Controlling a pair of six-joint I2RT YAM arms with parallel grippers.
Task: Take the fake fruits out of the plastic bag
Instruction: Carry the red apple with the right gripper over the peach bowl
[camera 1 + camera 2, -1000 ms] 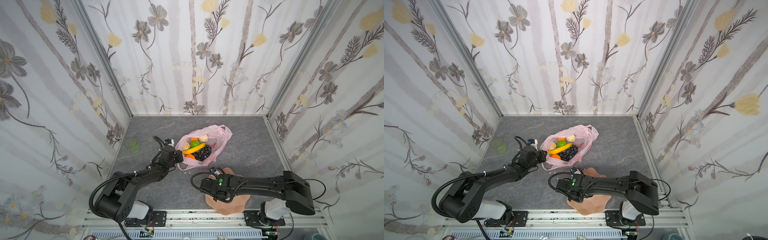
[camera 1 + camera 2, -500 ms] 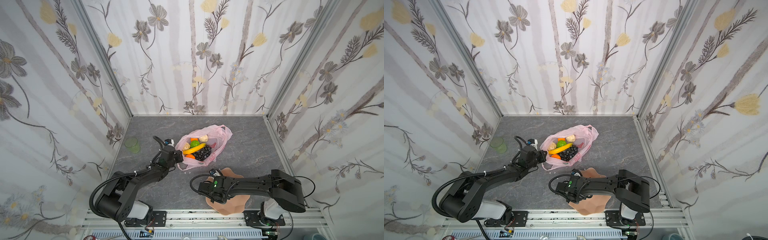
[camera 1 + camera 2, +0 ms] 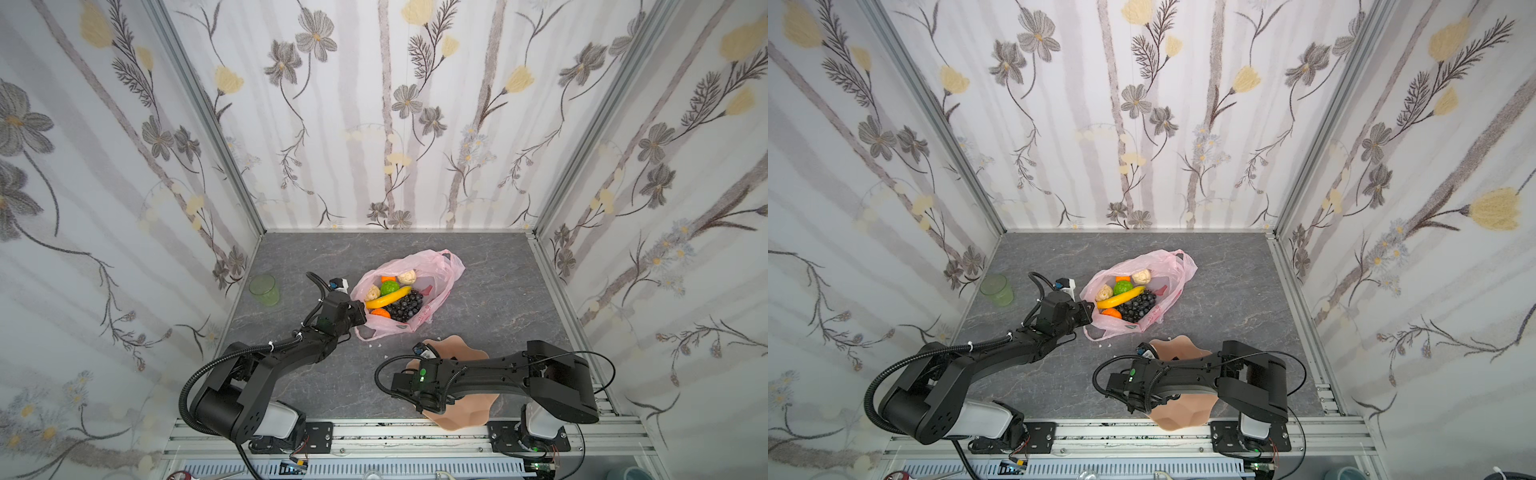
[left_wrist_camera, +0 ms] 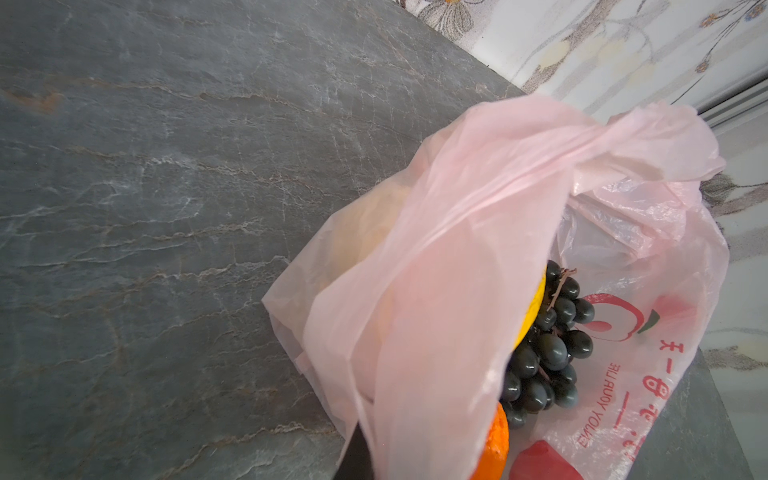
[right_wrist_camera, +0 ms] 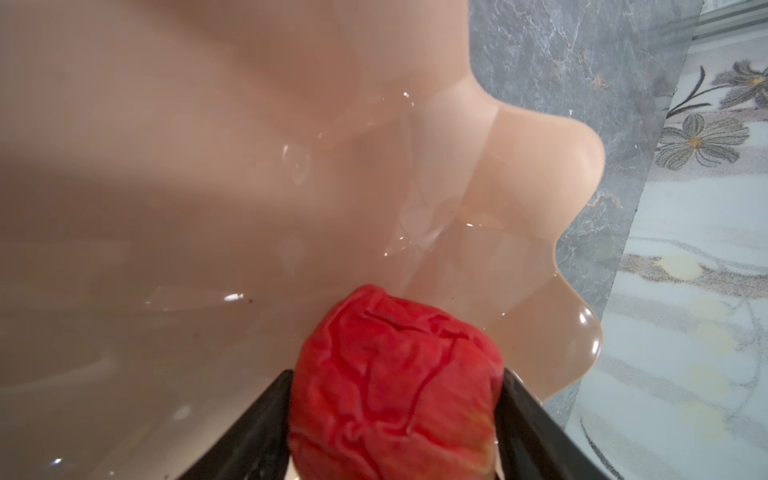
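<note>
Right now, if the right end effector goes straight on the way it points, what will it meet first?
Probably the plate: the right end effector, holding the apple, points into it, so the apple would touch first. Depth is unclear.

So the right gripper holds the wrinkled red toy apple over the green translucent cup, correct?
Wrong place: the right gripper holds the wrinkled red toy apple over the peach wavy-edged plastic plate, as the right wrist view shows.

On the plastic bag (image 4: pixel 615 399), at the lower right of the left wrist view, red Latin lettering ran reversed and seemed to read "ENJOY YOUR LIFE", beside larger red Chinese characters I could not read.
</note>
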